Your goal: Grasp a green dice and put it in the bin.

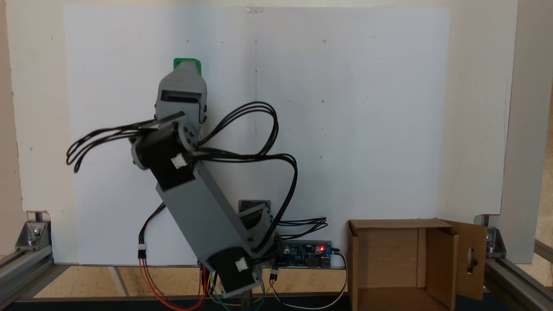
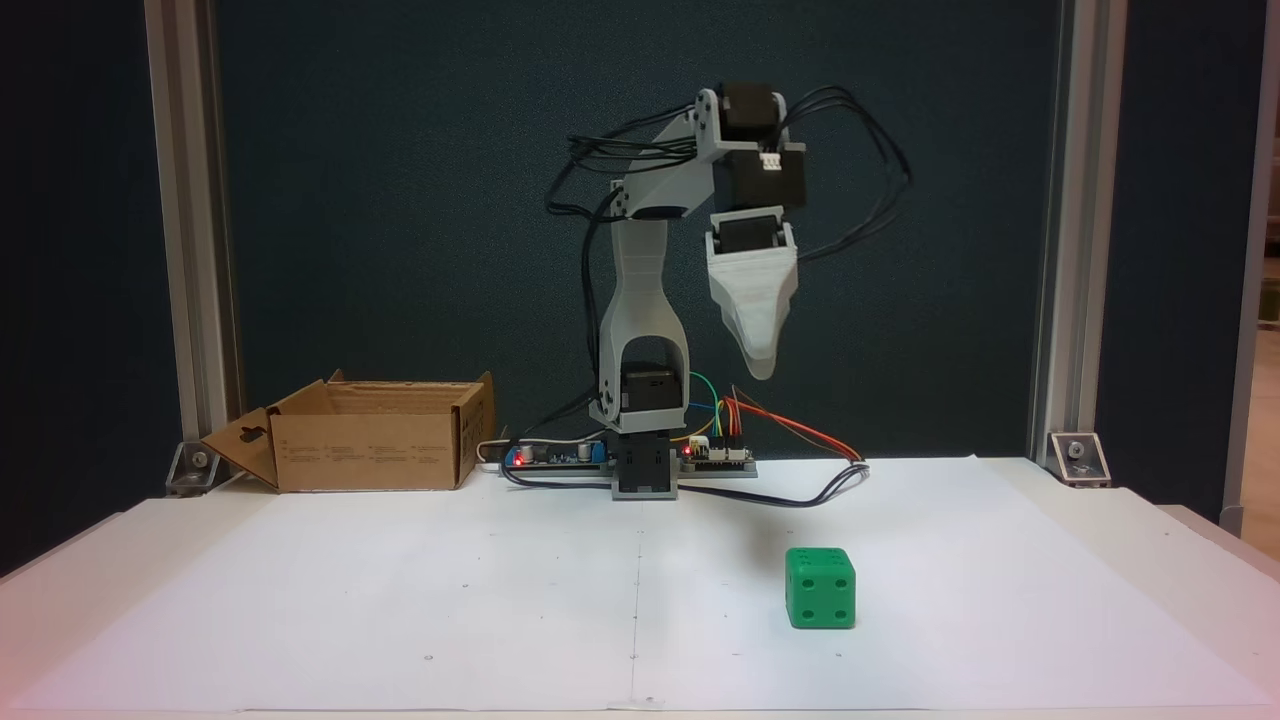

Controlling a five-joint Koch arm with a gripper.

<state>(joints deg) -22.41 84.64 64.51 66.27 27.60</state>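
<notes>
Gripper (image 2: pixel 758 365) first: I see it hanging well above the white sheet, pointing down, and its jaws lie one behind the other from where I look, so I cannot tell whether it is open or closed. It holds nothing that I can see.

I find the green dice (image 2: pixel 820 588) resting flat on the white paper (image 2: pixel 400 600), forward of the arm's base and a little to the right in the front fixed view; from above, just its far edge peeks out past the gripper housing (image 1: pixel 187 64). It is a bright green cube with rounded edges and sunken pips, four showing on the face toward me, sitting slightly turned.

My judgement: I am in the approach. To do it well I would open the jaws wide before descending, turn the wrist so the fingers meet two flat faces rather than corners, and come straight down so I do not nudge the cube.

I see the bin (image 2: pixel 370 455) well apart, at the back left beside the control board (image 2: pixel 560 455), its opening upward.
</notes>
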